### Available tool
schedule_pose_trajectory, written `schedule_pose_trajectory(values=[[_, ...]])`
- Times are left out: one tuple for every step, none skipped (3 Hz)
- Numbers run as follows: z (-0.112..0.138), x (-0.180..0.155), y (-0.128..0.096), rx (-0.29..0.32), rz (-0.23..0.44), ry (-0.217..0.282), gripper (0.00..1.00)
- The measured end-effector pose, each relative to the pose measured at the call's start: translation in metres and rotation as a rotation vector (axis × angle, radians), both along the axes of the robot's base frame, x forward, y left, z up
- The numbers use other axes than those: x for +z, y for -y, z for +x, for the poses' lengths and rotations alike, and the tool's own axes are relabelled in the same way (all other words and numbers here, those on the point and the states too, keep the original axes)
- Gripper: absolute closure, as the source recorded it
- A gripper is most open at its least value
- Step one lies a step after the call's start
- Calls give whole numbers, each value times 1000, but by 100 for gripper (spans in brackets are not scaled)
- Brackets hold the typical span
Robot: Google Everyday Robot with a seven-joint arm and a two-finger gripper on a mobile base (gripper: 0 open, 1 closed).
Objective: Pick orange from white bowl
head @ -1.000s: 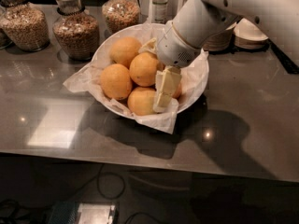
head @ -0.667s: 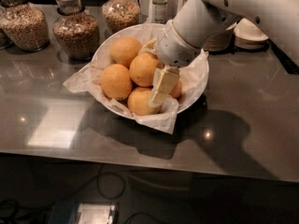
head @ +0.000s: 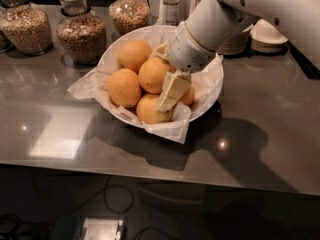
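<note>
Five oranges lay heaped in the white bowl (head: pixel 204 111). One sat at the bowl's back (head: pixel 134 55), one in its middle (head: pixel 154 75), one at its left side (head: pixel 123 87), and a front orange (head: pixel 150 111) lay against its near rim. A small part of a fifth orange (head: pixel 188 97) showed toward the bowl's right side. Crumpled white paper (head: pixel 172 129) lined the bowl and spilled over its near and left rims.

The gripper (head: pixel 170 101) was down inside the bowl, right of its centre. Its cream-coloured tip lay across the front orange, just beside the half-hidden fifth one. Whether it was spread or clamped on any fruit could not be told. The thick white wrist (head: pixel 192 54) hung over the bowl's right half. From there the arm (head: pixel 220 19) slanted up and away past the bowl's far right rim, tilted steeply so the tool pointed down toward the bowl's near side.

The bowl stood on a grey counter (head: pixel 260 144). Behind it on the left stood three glass jars of grain (head: pixel 81 34), directly behind it a bottle (head: pixel 171 1), and behind it on the right a stack of small white dishes (head: pixel 267 34).
</note>
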State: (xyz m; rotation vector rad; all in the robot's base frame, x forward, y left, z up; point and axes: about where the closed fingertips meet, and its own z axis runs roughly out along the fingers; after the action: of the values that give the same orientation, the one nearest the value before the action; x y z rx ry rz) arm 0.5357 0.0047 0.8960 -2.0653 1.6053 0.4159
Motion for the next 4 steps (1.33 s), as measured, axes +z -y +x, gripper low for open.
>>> schedule_pose_trajectory(values=[[0, 0, 0, 0, 0, 0, 89], [0, 6, -3, 10, -9, 14, 100], [-2, 31, -7, 37, -35, 61, 100], [-7, 57, -8, 58, -55, 112, 100]])
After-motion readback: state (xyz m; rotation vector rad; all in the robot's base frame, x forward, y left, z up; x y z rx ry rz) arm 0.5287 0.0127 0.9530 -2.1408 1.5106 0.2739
